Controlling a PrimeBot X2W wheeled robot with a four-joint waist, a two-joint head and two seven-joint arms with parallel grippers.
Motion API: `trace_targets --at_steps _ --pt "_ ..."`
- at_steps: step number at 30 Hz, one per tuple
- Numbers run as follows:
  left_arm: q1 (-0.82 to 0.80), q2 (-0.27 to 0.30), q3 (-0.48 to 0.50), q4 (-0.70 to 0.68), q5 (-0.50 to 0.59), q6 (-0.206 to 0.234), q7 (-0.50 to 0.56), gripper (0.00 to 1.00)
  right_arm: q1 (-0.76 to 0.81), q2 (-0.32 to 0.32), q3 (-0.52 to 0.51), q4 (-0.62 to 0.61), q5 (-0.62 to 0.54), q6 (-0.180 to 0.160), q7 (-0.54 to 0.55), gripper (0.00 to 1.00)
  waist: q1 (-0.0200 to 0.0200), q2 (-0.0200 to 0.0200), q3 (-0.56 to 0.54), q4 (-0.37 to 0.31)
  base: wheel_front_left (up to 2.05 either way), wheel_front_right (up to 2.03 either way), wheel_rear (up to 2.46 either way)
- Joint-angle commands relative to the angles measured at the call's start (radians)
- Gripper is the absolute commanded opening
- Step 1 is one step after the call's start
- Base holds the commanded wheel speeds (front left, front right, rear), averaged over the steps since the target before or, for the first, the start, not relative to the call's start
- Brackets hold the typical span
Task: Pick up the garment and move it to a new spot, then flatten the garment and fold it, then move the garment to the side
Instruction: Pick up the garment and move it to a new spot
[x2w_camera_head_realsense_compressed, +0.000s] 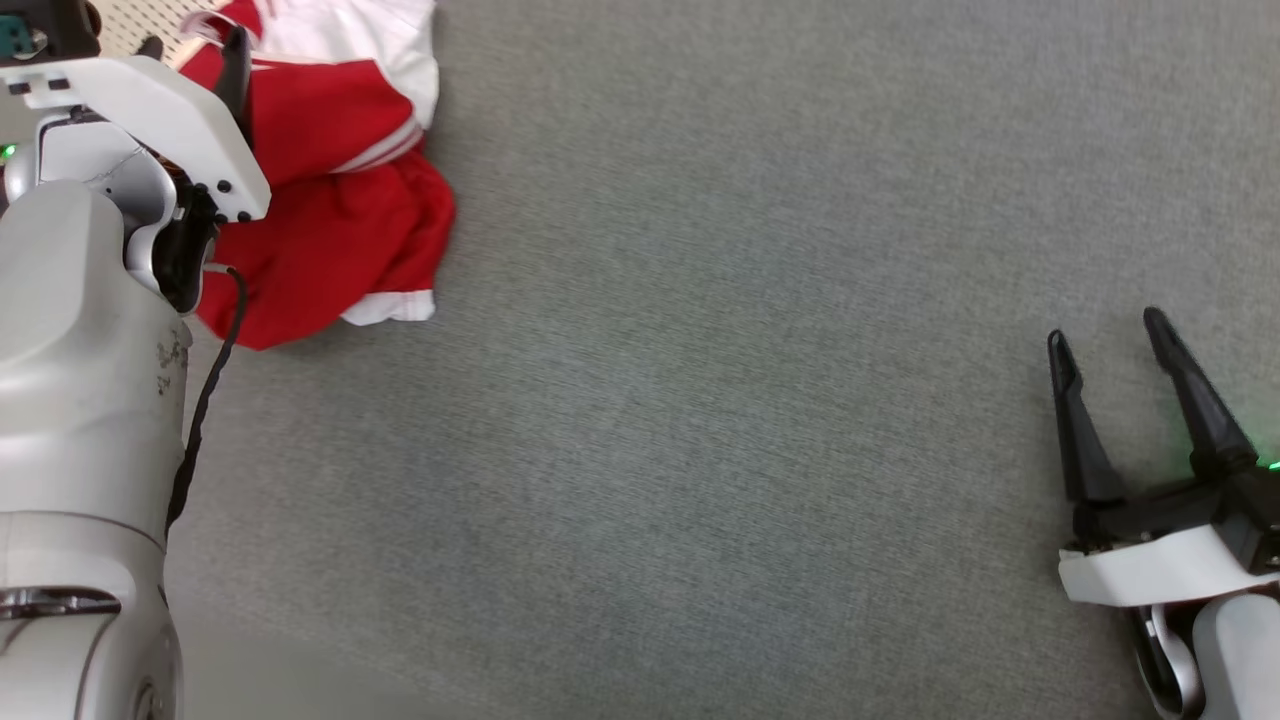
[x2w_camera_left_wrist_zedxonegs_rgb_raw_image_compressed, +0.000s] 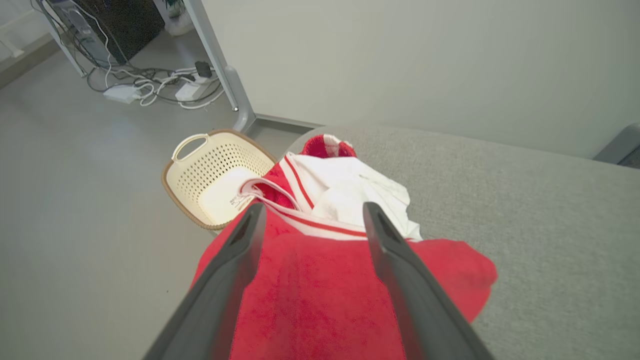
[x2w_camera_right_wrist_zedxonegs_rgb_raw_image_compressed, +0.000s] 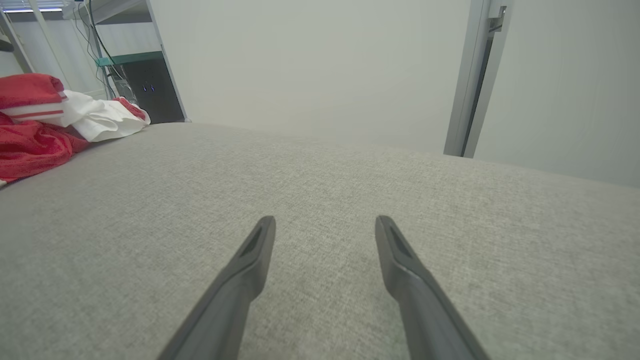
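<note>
Left wrist view: the crumpled red-and-white cloth garment (x2w_camera_left_wrist_zedxonegs_rgb_raw_image_compressed: 320, 280) is lying heaped at a corner of the grey fabric-covered worktop (x2w_camera_left_wrist_zedxonegs_rgb_raw_image_compressed: 525, 210). One red fold is spilling over the edge toward the cream perforated plastic basket (x2w_camera_left_wrist_zedxonegs_rgb_raw_image_compressed: 215, 175), which is standing on the floor just beside that corner. The left hand (x2w_camera_left_wrist_zedxonegs_rgb_raw_image_compressed: 314, 210) is hanging over the red part with its two dark fingers spread wide. It is gripping nothing, and I cannot tell whether the tips are touching the cloth.

Head view: the garment is sitting at the far left corner of the worktop, with the left arm partly covering it. The right hand (x2w_camera_head_realsense_compressed: 1105, 328) is waiting near the right edge, well apart from the garment, with its jaws standing wide and empty over bare fabric.

Right wrist view: the garment is showing at the far left, red on the left and white on the right.

Handling, as a judgement: the cloth is looking soft, light and limp, with a towelling-like nap. It is probably going to sag and trail when lifted, not slip or break. A raised ridge of the red fold, or the white-striped hem, is looking like the best place to pinch, deep enough to catch one layer.

Count: one garment, one basket, two hands with two fingers each.
</note>
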Motion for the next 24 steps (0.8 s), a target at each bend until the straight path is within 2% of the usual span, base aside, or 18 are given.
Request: trace_targets --at_steps 1,6,9,10,11,13,17,20,24 --pt "-0.031 0.005 -0.001 0.039 -0.012 -0.007 0.042 1.0 -0.005 -0.022 -0.022 0.027 -0.008 -0.003 0.004 1.0 0.0 0.0 0.061 -0.041 0.0 0.0 0.0" --pt "-0.057 0.028 0.008 0.162 -0.053 -0.016 0.208 1.0 -0.009 -0.023 -0.026 0.027 -0.007 -0.005 0.009 1.0 0.0 0.0 0.09 -0.062 0.0 0.0 0.0" --pt "-0.033 0.035 0.036 0.182 -0.084 -0.007 0.199 1.0 -0.009 -0.02 -0.029 0.029 -0.004 -0.005 0.01 1.0 0.0 0.0 0.099 -0.065 0.0 0.0 0.0" --pt "-0.021 0.034 0.041 0.185 -0.092 -0.009 0.187 0.75 -0.009 -0.019 -0.026 0.031 -0.003 -0.006 0.011 1.0 0.0 0.0 0.1 -0.065 0.0 0.0 0.0" --pt "-0.017 0.032 0.048 0.185 -0.103 -0.01 0.169 0.0 -0.009 -0.02 -0.025 0.035 -0.003 -0.005 0.012 1.0 0.0 0.0 0.1 -0.065 0.0 0.0 0.0" --pt "-0.013 0.035 0.047 0.178 -0.105 -0.014 0.116 0.0 -0.012 -0.02 -0.021 0.044 -0.001 -0.005 0.012 1.0 0.0 0.0 0.094 -0.064 0.0 0.0 0.0" --pt "0.005 0.048 0.038 0.127 -0.12 -0.024 -0.064 0.0 -0.021 -0.003 -0.017 0.04 0.004 -0.005 0.011 1.0 0.0 0.0 0.054 -0.072 0.0 0.0 0.0" --pt "0.027 0.052 -0.012 0.067 -0.141 -0.023 -0.169 0.0 -0.016 0.023 -0.004 0.03 0.01 -0.004 0.007 1.0 0.0 0.0 -0.001 -0.088 0.0 0.0 0.0" --pt "0.065 0.093 -0.116 -0.041 -0.184 -0.022 -0.272 0.0 -0.007 0.062 0.006 0.028 0.016 -0.003 0.002 1.0 0.0 0.0 -0.085 -0.116 0.0 0.0 0.0"
